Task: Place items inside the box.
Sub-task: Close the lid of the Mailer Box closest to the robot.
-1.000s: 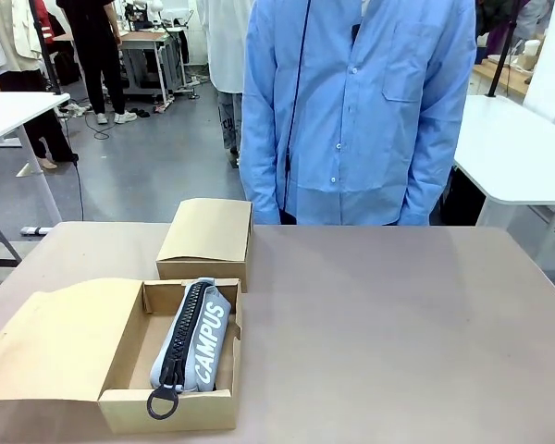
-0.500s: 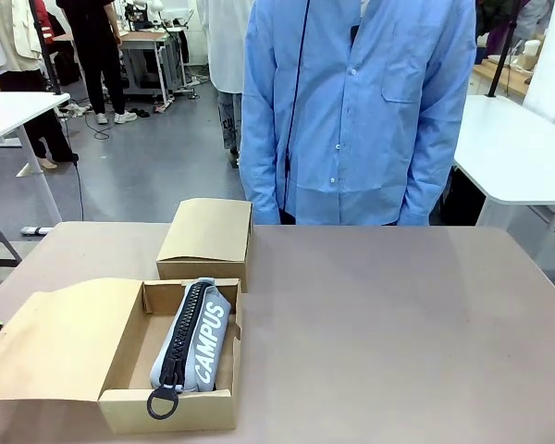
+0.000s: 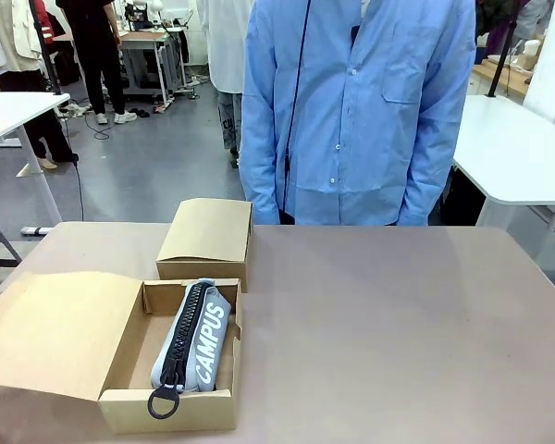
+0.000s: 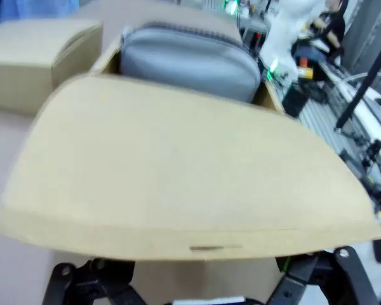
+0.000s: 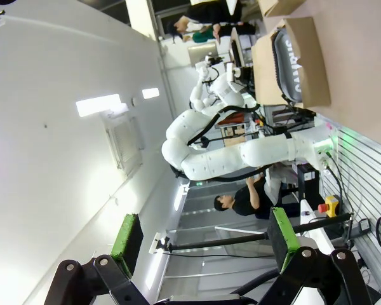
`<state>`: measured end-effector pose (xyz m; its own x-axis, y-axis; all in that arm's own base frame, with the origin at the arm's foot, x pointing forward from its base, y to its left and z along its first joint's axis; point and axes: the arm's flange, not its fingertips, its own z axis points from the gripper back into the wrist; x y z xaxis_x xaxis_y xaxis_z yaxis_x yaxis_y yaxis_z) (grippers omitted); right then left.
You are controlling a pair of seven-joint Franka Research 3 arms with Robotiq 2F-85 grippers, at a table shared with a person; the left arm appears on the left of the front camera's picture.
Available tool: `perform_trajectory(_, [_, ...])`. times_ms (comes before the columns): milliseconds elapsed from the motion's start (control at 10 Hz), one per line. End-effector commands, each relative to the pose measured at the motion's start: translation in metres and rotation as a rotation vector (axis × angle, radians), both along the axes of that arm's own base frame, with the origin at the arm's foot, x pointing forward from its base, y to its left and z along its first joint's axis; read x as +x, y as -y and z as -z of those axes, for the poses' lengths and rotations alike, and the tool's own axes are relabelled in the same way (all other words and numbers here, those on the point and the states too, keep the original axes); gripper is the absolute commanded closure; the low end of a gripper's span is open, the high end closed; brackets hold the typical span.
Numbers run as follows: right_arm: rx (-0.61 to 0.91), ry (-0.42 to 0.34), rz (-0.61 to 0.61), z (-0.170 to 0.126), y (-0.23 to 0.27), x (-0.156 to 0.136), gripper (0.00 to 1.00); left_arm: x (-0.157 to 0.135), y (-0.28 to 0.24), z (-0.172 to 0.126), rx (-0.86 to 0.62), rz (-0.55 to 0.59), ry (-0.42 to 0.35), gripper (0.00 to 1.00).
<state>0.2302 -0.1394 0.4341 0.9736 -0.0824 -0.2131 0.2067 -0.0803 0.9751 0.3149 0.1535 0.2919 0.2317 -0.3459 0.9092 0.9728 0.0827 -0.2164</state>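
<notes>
Front view, table: a smooth brown-grey tabletop (image 3: 388, 324) takes up the lower half of the picture, bare on its right side.
Front view, box: an open brown cardboard box (image 3: 190, 412) sits at the near left, its lid flap (image 3: 55, 335) folded out to the left and tilted up a little.
Front view, pouch: a grey zip pencil pouch with a black zipper, white "CAMPUS" lettering and a black ring pull (image 3: 197, 338) lies lengthwise inside the box, the ring hanging over the near wall.
Front view, second box: a closed brown cardboard box (image 3: 206, 236) stands just behind the open one.
Front view, person: someone in a light blue button shirt (image 3: 356, 111) stands at the far edge, arms down.
Front view, room: grey floor, white tables on both sides, people standing farther back.
Left wrist view: the lid flap (image 4: 178, 171) lies right above the left gripper (image 4: 203, 289); its jaws are wide apart. The grey pouch (image 4: 187, 60) shows beyond the flap.
Right wrist view: the right gripper (image 5: 203, 244) points away from the table, its green-padded jaws wide apart around nothing. A white wall and ceiling lights lie beyond; the open box (image 5: 292, 60) with the pouch is at top right.
</notes>
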Motion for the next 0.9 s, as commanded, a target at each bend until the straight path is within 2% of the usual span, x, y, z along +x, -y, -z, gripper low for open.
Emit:
perform_trajectory(0, [0.019, -0.014, 0.005, -0.008, 0.000, 0.001, 0.00, -0.010, 0.006, -0.013, -0.167, -0.020, 0.057, 0.00])
perform_trajectory(300, [0.019, -0.014, 0.005, -0.008, 0.000, 0.001, 0.00, -0.024, 0.035, -0.030, -0.307, -0.006, 0.063, 0.00])
perform_trajectory(500, [0.019, -0.014, 0.005, -0.008, 0.000, 0.001, 0.00, -0.035, 0.084, -0.048, -0.352, -0.030, 0.090, 0.00])
perform_trajectory(600, [0.019, -0.014, 0.005, -0.008, 0.000, 0.001, 0.00, -0.042, 0.116, -0.059, -0.380, -0.062, 0.119, 0.00])
perform_trajectory(700, [0.019, -0.014, 0.005, -0.008, 0.000, 0.001, 0.00, -0.053, 0.145, -0.066, -0.344, -0.103, 0.216, 0.00])
perform_trajectory(800, [0.019, -0.014, 0.005, -0.008, 0.000, 0.001, 0.00, -0.059, 0.166, -0.064, -0.299, -0.098, 0.248, 0.00])
